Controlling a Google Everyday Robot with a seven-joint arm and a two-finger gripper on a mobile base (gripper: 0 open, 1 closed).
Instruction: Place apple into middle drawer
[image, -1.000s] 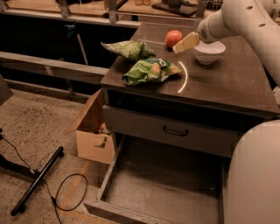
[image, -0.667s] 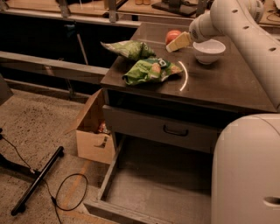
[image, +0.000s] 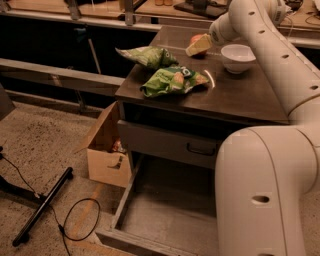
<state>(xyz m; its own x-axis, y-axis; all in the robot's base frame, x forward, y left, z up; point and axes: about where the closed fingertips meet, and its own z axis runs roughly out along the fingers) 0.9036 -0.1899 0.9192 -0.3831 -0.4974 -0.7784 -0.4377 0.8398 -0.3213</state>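
The apple is small and red-orange and sits at the back of the dark table top, left of a white bowl. My gripper reaches down from the white arm and is right at the apple, covering its middle. The middle drawer is pulled far out below the table, with a bare grey floor and low side walls. Nothing lies in it.
Two green crinkled snack bags lie on the left half of the table top. A shut grey drawer front with a dark handle is above the open drawer. A cardboard box, a black stand and a cable are on the floor at left.
My arm has swung left across the table top. The gripper has gone from beside the bowl to right against the apple, now hiding part of it.
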